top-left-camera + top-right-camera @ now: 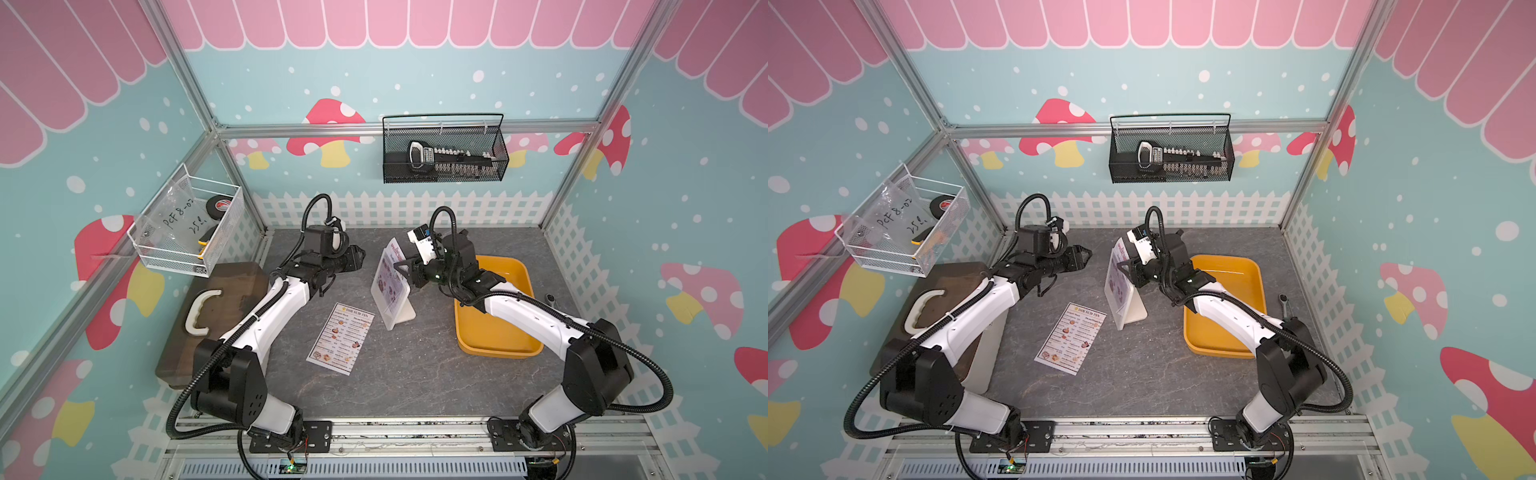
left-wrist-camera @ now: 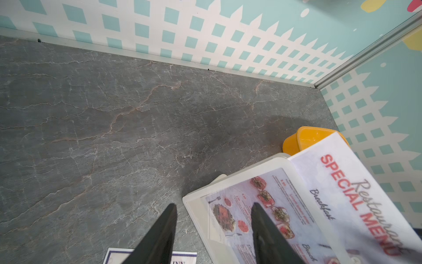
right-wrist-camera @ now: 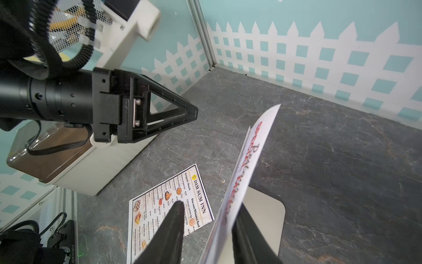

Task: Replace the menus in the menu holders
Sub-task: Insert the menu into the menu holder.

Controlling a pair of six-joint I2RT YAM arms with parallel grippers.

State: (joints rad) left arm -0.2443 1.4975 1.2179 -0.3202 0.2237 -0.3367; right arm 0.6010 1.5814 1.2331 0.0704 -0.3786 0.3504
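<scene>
The white menu holder [image 1: 405, 312] stands near the table's middle. The red "SPECIAL MENU" sheet [image 2: 342, 182] sits in it and sticks out of its top [image 1: 392, 250]. My right gripper [image 3: 210, 205] is open and straddles that protruding sheet [image 3: 251, 155]. One finger is behind the paper, the other a gap away in front. The "DIM SUM INN" menu [image 1: 340, 338] lies flat on the table in front of the holder. My left gripper [image 2: 212, 205] hangs open and empty just left of the holder [image 2: 196, 205], seen in both top views [image 1: 1081, 253].
A yellow tray [image 1: 496, 353] lies right of the holder, under my right arm. A brown box with a white handle [image 1: 216, 307] sits at the left edge. Wire baskets hang on the back wall [image 1: 444, 149] and the left wall [image 1: 187, 224].
</scene>
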